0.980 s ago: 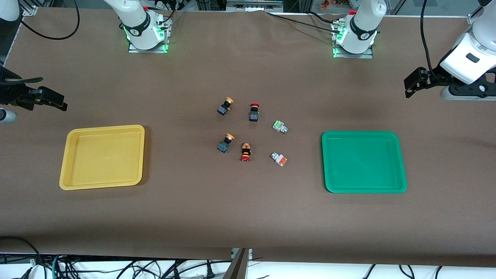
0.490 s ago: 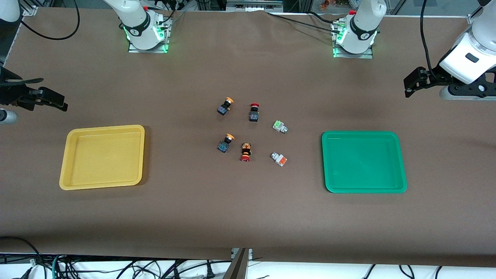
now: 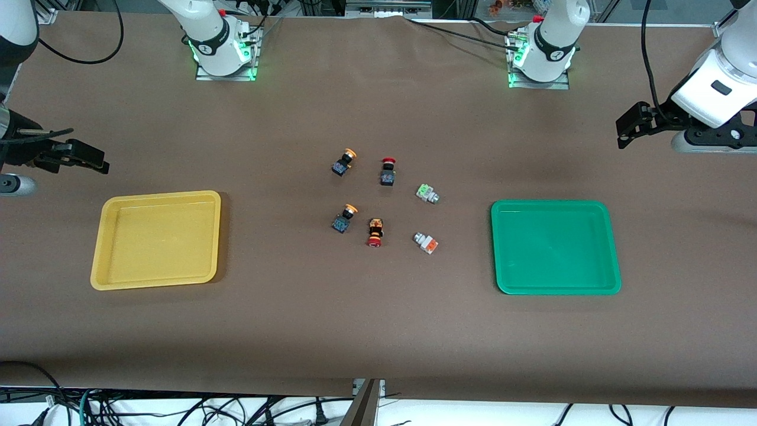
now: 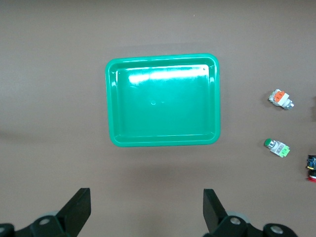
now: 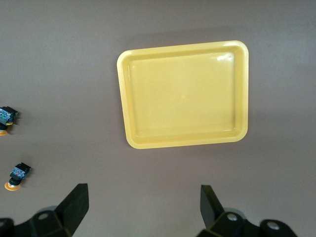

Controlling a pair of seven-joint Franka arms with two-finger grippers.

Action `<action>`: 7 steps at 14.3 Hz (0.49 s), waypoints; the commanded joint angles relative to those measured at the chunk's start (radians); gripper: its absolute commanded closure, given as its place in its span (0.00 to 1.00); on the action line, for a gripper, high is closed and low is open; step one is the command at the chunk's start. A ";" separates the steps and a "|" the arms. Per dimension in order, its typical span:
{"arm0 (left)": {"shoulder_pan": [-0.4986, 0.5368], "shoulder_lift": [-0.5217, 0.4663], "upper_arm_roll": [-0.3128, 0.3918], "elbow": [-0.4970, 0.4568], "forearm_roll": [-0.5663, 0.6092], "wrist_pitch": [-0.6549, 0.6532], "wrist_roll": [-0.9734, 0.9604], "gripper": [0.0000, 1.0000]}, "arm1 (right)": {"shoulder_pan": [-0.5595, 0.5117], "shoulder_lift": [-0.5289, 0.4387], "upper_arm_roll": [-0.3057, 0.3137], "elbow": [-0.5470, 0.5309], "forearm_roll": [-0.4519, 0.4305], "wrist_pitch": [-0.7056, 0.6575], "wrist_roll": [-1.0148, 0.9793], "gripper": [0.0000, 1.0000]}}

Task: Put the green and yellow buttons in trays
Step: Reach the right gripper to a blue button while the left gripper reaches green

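Two yellow-capped buttons (image 3: 344, 161) (image 3: 345, 217), a pale grey green-faced button (image 3: 427, 193) and a pale grey orange-faced button (image 3: 426, 242) lie loose on the table's middle. The yellow tray (image 3: 157, 239) lies empty toward the right arm's end. The green tray (image 3: 555, 247) lies empty toward the left arm's end. My left gripper (image 3: 623, 135) hangs open and empty over bare table beside the green tray (image 4: 163, 103). The left wrist view also shows the orange-faced (image 4: 281, 98) and green-faced (image 4: 277, 147) buttons. My right gripper (image 3: 99, 163) hangs open and empty beside the yellow tray (image 5: 183, 101). The right wrist view shows both yellow-capped buttons (image 5: 6, 117) (image 5: 17, 175).
A red-capped button with a black body (image 3: 388, 171) and a red-capped button with an orange-black body (image 3: 375, 232) lie among the task's buttons. The arm bases (image 3: 222, 50) (image 3: 541, 56) stand along the table's back edge.
My right gripper has shifted a little toward the table's middle and the yellow tray. The left gripper and all buttons have stayed put.
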 commanded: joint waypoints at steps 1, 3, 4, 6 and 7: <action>0.011 0.016 0.001 0.014 -0.045 -0.015 0.017 0.00 | -0.004 0.032 0.007 0.004 0.007 -0.012 -0.017 0.00; 0.010 0.021 0.001 0.017 -0.067 -0.015 0.017 0.00 | 0.003 0.045 0.013 -0.004 0.013 -0.019 -0.024 0.00; 0.011 0.019 -0.001 0.022 -0.068 -0.017 0.017 0.00 | 0.026 0.052 0.013 -0.004 0.016 -0.015 -0.005 0.00; 0.010 0.021 -0.001 0.016 -0.068 -0.015 0.014 0.00 | 0.077 0.087 0.013 -0.001 0.018 0.025 0.079 0.00; 0.010 0.032 -0.001 0.014 -0.068 -0.014 0.013 0.00 | 0.103 0.107 0.013 -0.001 0.018 0.060 0.135 0.00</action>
